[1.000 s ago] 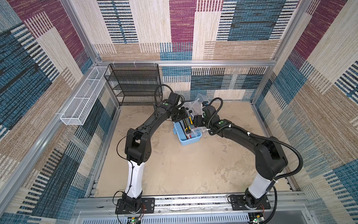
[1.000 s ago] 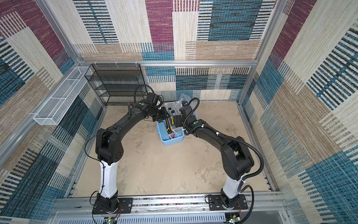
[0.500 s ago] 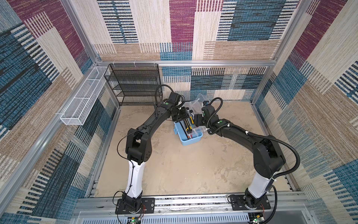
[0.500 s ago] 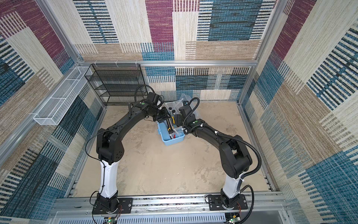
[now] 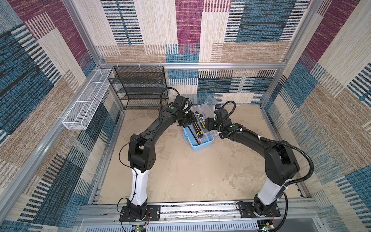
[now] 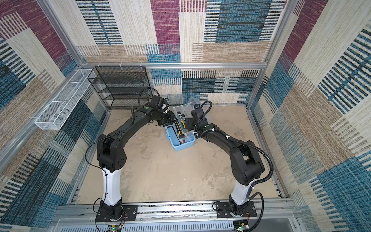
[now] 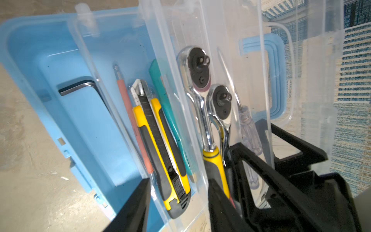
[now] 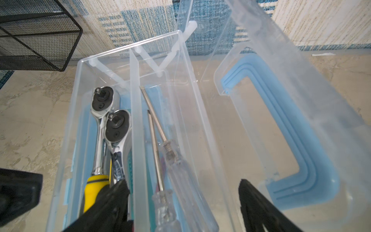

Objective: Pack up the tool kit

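Observation:
The tool kit's light-blue case (image 5: 200,147) (image 6: 181,148) sits on the floor with its transparent lid (image 8: 281,66) raised and the blue handle (image 8: 291,140) showing through it. A clear tray (image 8: 134,120) holds two ratchets (image 8: 101,104) and two clear-handled screwdrivers (image 8: 170,152). In a lower clear tray lie a yellow utility knife (image 7: 160,150) and a teal knife (image 7: 170,120), and in the case bottom a hex key (image 7: 80,86). My left gripper (image 7: 178,209) (image 5: 193,120) is open over the yellow knife's end. My right gripper (image 8: 184,209) (image 5: 206,123) is open, straddling the screwdriver compartment.
A black wire-mesh rack (image 5: 138,88) stands against the back wall, left of the case. A long white mesh basket (image 5: 86,108) hangs on the left wall. Patterned walls close the cell in on three sides, and bare floor lies in front of the case.
My left gripper's jaws have spread wider over the yellow knife. The right jaws opened slightly. Both arms have hardly shifted.

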You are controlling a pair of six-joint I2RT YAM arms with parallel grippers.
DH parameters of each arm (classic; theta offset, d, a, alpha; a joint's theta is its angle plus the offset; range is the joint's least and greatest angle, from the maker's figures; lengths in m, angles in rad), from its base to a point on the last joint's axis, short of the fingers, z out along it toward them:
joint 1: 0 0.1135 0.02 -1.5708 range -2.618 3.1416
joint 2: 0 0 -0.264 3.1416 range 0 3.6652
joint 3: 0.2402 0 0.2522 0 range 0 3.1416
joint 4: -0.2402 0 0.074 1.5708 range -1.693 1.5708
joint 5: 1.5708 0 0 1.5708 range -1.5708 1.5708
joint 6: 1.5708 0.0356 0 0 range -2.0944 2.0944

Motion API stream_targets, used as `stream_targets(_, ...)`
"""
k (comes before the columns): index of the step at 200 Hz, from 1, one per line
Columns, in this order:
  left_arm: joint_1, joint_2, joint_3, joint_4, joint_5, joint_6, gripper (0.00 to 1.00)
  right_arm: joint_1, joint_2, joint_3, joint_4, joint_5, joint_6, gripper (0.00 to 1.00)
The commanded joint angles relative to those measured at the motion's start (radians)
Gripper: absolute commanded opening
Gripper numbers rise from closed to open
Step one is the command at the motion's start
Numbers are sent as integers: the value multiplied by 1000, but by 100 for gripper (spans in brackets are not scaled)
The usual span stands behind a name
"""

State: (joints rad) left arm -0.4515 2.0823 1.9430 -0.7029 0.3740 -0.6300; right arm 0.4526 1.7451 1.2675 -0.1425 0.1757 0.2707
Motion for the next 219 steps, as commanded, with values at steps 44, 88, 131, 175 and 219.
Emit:
stream_targets(44, 10, -96, -181, 72, -9, 4, 51, -71, -40, -65, 127, -168, -22, 88)
stream_targets(88, 11, -133, -305, 128, -1, -10, 51, -87, -47, -81, 133, -195, -29, 88)
stream_targets(131, 9, -149, -346, 146, -8, -9, 51, -93, -48, -82, 135, -204, -25, 87)
stream_targets(175, 8, -154, -346, 155, 3, -14, 50, -105, -46, -59, 104, -193, -37, 89)
stream_targets(219, 6, -150, -342, 168, 13, -25, 50, -109, -28, -30, 87, -176, -46, 89)
